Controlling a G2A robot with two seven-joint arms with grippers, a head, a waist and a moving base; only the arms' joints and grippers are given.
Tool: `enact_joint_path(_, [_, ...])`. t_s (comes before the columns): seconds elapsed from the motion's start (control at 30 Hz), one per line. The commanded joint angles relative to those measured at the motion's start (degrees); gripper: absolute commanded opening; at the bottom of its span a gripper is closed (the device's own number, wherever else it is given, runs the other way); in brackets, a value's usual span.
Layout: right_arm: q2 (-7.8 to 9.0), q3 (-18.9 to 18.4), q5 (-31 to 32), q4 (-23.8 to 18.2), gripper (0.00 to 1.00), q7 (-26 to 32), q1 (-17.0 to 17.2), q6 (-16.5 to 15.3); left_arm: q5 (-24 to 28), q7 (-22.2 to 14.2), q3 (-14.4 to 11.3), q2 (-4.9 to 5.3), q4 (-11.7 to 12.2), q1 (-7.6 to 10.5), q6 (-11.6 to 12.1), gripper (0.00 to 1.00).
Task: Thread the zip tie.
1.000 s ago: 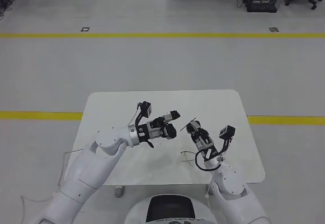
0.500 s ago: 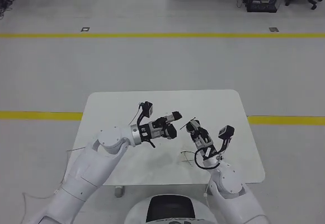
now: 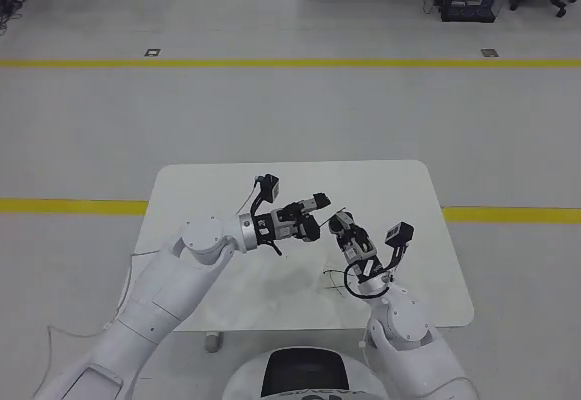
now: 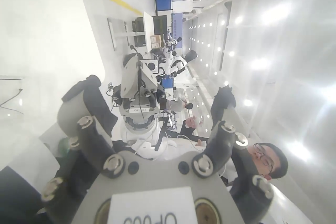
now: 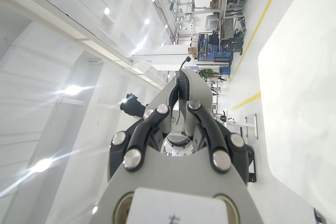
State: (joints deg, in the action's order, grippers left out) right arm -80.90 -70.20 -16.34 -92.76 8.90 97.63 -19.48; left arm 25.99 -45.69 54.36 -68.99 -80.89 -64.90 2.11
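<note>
A thin black zip tie [image 5: 184, 62] sticks out past the tips of my right gripper [image 5: 178, 83], which is shut on it. In the top view the right gripper [image 3: 341, 224] is held above the middle of the white table [image 3: 210, 185], pointing away from the robot. My left gripper [image 3: 316, 214] is just to its left, open, with its fingers facing the right gripper. In the left wrist view, the left gripper [image 4: 153, 89] stands wide open. The right gripper and the zip tie [image 4: 138, 78] running along it show farther off, in line with the gap between the fingers.
A thin black strand [image 3: 328, 276] lies on the table near the right arm, also seen as a strand [image 4: 11, 100] in the left wrist view. The table's far side and left half are bare. Yellow floor lines [image 3: 60, 206] run past the table.
My left gripper has moved slightly right, leaving the distance to the right gripper almost unchanged. The right gripper has shifted slightly left, still holding the zip tie.
</note>
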Motion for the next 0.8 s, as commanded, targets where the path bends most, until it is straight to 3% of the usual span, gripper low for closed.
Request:
enact_joint_path(0.0, [0.00, 0.00, -0.02, -0.01, 0.00, 0.01, 0.00, 0.00, 0.01, 0.02, 0.03, 0.01, -0.05, -0.05, -0.03, 1.00])
enact_joint_path(0.33, [-0.08, 0.39, 2.42, 0.15, 0.00, -2.18, -0.32, 0.00, -0.03, 2.28, -0.32, -0.07, -0.42, -0.18, 1.32, 1.00])
enact_joint_path(0.77, [-0.19, 0.37, 3.92, -0.49, 0.00, -4.77, -0.40, 0.00, -1.12, 4.02, -0.82, -0.01, -1.04, -0.58, 0.91, 1.00])
